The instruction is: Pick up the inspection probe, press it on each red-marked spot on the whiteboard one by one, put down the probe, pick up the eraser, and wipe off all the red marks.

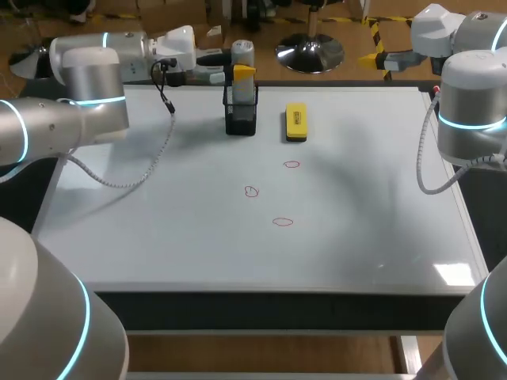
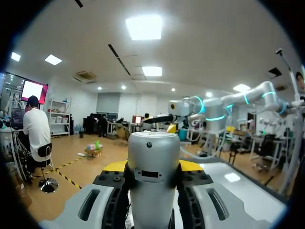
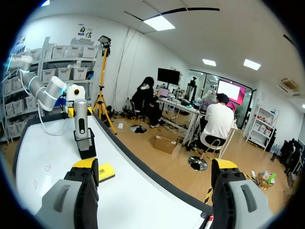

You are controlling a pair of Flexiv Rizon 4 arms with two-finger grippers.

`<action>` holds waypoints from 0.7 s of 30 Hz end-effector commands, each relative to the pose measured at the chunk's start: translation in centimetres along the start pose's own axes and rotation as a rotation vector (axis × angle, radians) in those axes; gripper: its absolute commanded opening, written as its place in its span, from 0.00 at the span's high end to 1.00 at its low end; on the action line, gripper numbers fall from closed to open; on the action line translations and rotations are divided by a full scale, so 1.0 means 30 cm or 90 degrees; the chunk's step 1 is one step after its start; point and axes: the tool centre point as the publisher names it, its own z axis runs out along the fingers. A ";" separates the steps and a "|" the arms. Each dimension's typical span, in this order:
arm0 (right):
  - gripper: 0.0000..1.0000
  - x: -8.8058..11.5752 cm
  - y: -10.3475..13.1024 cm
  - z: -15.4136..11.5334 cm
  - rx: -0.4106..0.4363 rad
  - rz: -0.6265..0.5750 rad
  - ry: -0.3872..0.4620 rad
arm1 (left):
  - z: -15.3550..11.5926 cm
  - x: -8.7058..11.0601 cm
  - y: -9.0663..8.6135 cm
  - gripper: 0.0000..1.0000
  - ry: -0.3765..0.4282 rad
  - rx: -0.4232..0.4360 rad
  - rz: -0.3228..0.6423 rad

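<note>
The inspection probe point(image 1: 242, 54), a silver cylinder, stands upright in a black holder point(image 1: 240, 117) at the back of the whiteboard point(image 1: 158, 229). My left gripper point(image 1: 242, 74) is shut on it from the left, and in the left wrist view the probe point(image 2: 152, 157) fills the gap between the yellow fingertips point(image 2: 113, 166). The yellow eraser point(image 1: 295, 123) lies just right of the holder. Three red marks point(image 1: 292, 165), point(image 1: 251, 191), point(image 1: 283, 222) sit mid-board. My right gripper point(image 3: 155, 167) hangs open past the back right corner, holding nothing, with the probe point(image 3: 80, 118) and eraser point(image 3: 106, 172) far ahead of it.
A grey cable point(image 1: 142, 170) droops from my left arm onto the board's left part. The board's front edge point(image 1: 261, 291) runs across below the marks. My right arm point(image 1: 471, 111) stands over the board's right edge.
</note>
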 end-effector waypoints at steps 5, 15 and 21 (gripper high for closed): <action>0.00 -0.001 0.000 0.001 0.000 0.000 0.000 | -0.013 0.029 -0.105 1.00 -0.006 -0.003 0.024; 0.00 -0.001 0.000 0.001 0.000 0.000 0.000 | -0.029 0.056 -0.238 1.00 -0.006 0.010 0.053; 0.00 -0.001 0.000 0.001 0.000 0.000 0.000 | -0.040 0.070 -0.306 1.00 -0.008 0.012 0.056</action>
